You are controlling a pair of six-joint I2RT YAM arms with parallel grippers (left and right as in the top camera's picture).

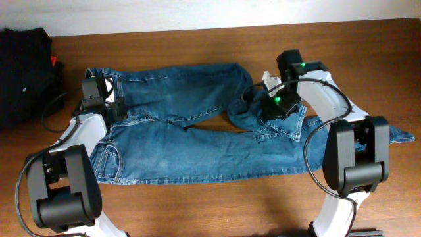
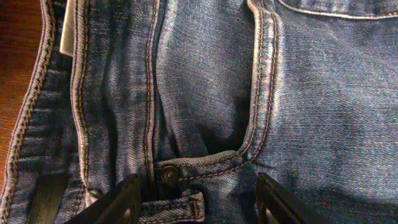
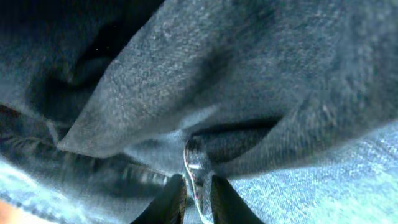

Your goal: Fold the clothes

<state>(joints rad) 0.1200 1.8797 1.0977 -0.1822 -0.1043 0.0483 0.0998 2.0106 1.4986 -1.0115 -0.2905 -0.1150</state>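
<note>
The blue jeans [image 1: 197,141] lie spread across the table, waist at the left, legs running right. The upper leg is folded back on itself near the middle right. My left gripper [image 1: 113,108] is open and rests over the waistband; the left wrist view shows its fingers [image 2: 198,202] either side of a belt loop and rivet on the jeans [image 2: 298,93]. My right gripper [image 1: 271,108] is slightly open over a fold of the jeans' leg; the right wrist view shows its fingers [image 3: 198,199] slightly apart over a denim edge [image 3: 249,74].
A black garment pile [image 1: 25,76] with a small red tag sits at the far left. The far edge of the wooden table [image 1: 197,33] meets a white wall. A leg hem [image 1: 401,137] reaches out at the right.
</note>
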